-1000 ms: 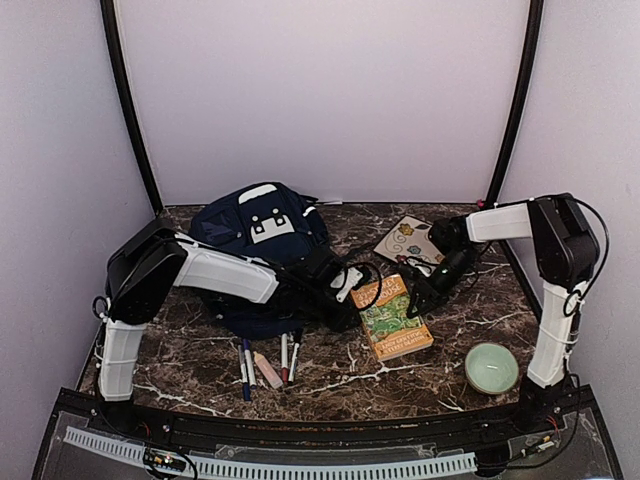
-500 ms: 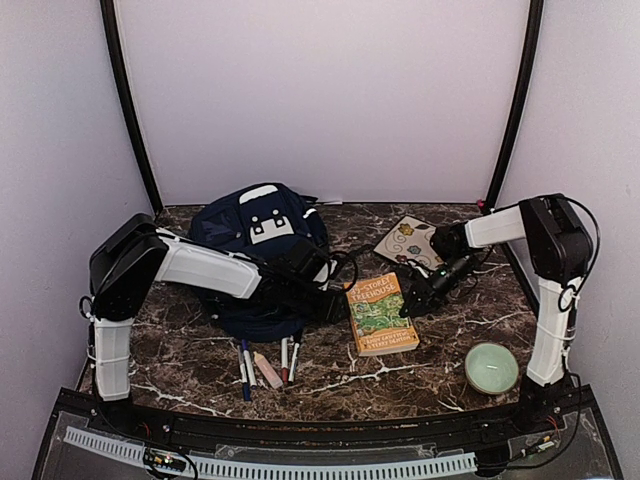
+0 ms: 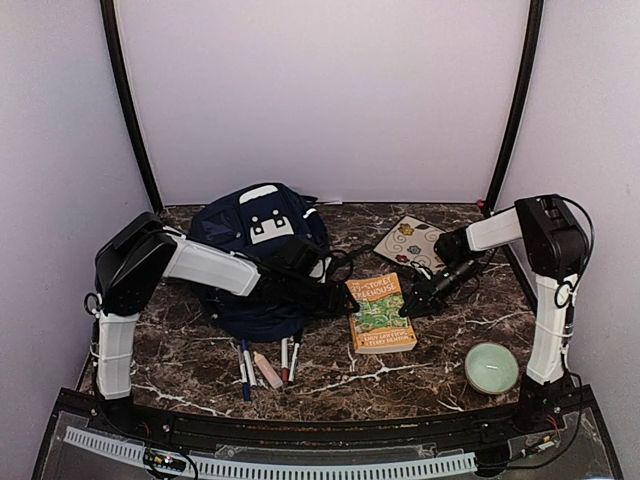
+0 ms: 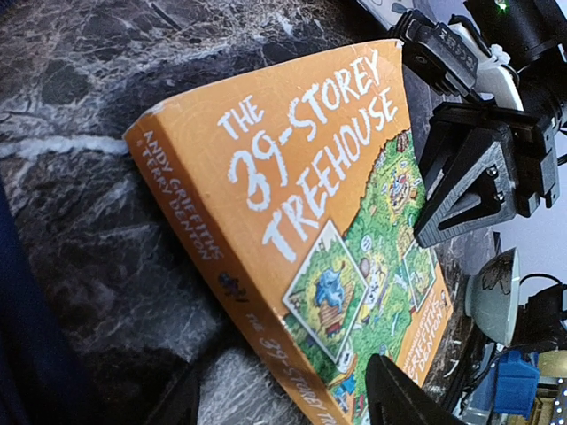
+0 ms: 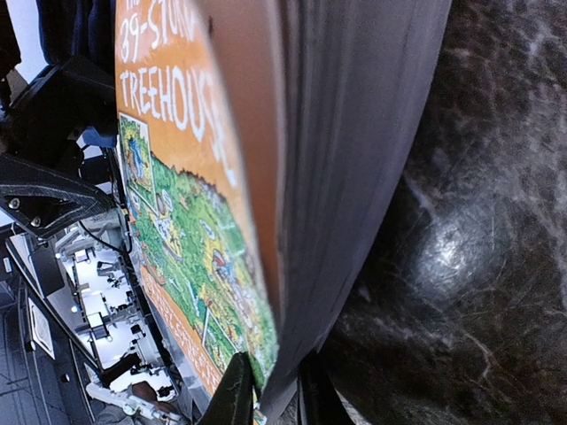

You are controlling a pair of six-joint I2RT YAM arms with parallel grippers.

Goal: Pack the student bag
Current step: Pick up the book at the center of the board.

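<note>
On a dark marble table [image 3: 440, 375], two robot arms converge on a paperback; the student bag [image 3: 262, 240], navy with thin white trim and a white patch near its top, lies at the back left of the table, its top toward the rear wall and its lower end just beside the book [image 3: 380, 312]; the left arm reaches across the bag's front, and the left gripper [image 3: 336, 296] sits low between bag and book, its fingers [image 4: 394, 398] spread wide with nothing held, facing the orange spine; the book, "The 39-Storey Treehouse" by Andy Griffiths and Terry Denton, lies cover up in the middle of the table; the right gripper [image 3: 412, 303] comes in from the opposite side and, in the right wrist view, is closed on the book's page edge, one finger against the illustrated cover and the other under the pages; the left wrist view shows that same gripper's black fingers meeting the cover's far edge; a row of pens and markers [image 3: 266, 365] lies on the marble just in front of the bag; a white card [image 3: 408, 240] printed with swirls rests behind the book, near the right gripper; a pale green bowl [image 3: 491, 367] stands well apart at the front right, close to the right arm's base.
</note>
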